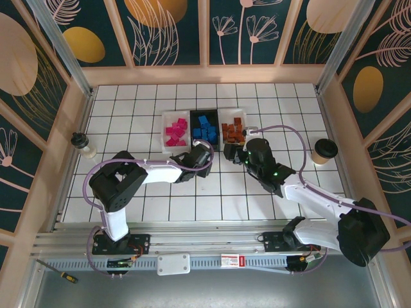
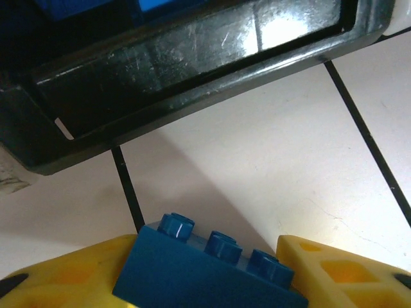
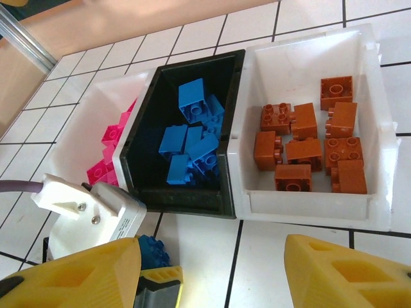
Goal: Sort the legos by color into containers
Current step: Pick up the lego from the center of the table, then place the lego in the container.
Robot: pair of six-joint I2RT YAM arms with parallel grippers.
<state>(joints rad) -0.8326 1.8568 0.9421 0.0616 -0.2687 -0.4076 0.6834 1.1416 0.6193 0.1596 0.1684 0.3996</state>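
- Legos (image 3: 292,151) lie in three trays set side by side in a row toward the far edge of the tiled surface (image 1: 128,109), about midway between its left and right edges
- the left white tray (image 1: 163,128) holds the pink bricks (image 1: 175,133), the black tray (image 3: 138,147) in the middle holds the blue bricks (image 3: 192,138), and the right white tray (image 3: 379,96) holds the orange-brown bricks (image 3: 302,147)
- one more blue brick (image 2: 192,276) is outside the trays, on the near side of the black tray and close to its near wall, with three of its studs showing on the side toward that wall
- the left end effector (image 2: 205,256) is closed on this brick, with a yellow finger (image 2: 64,279) against each side; I cannot tell whether the brick rests on the surface or is lifted off it
- the right end effector (image 3: 212,256) hovers just on the near side of the trays, about where the black tray meets the right white tray; its fingers stand wide apart with nothing but bare tile between them
- from above, the two end effectors are near each other, the left before the black tray and the right before the right white tray
- a paper cup (image 1: 325,151) with a dark lid stands near the right edge of the surface and a white bottle (image 1: 83,146) with a black cap near the left edge, both well apart from the trays
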